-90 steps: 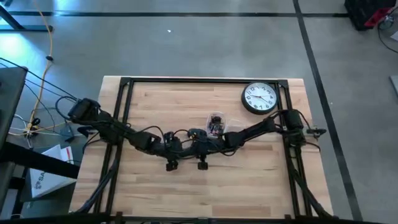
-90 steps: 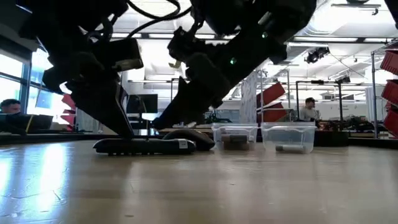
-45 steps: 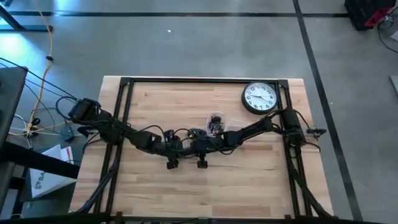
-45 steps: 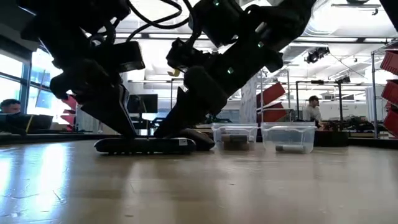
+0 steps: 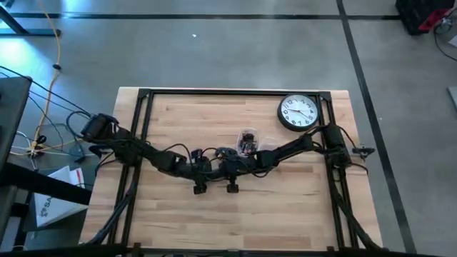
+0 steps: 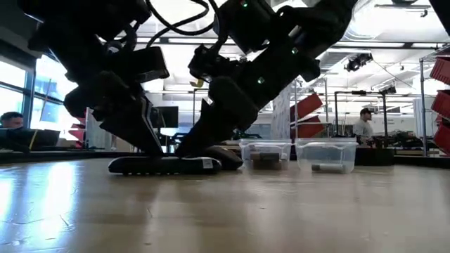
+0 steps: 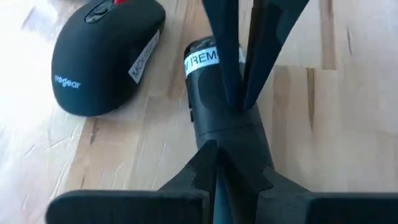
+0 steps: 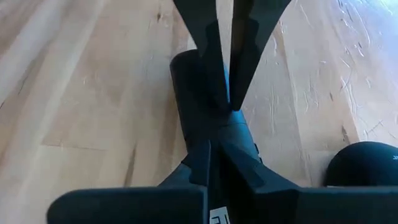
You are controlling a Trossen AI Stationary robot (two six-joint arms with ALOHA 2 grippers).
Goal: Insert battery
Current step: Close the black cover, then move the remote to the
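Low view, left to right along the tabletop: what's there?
Black remote → black mouse → small clear tub → larger clear tub. Both claws are down on the remote, so I've left them out of the order.

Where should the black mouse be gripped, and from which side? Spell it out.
Take the mouse across its long flanks at mid-body, coming straight down. It lies flat on the table with a domed back, and the remote beside it leaves a gap, probably enough for one finger.
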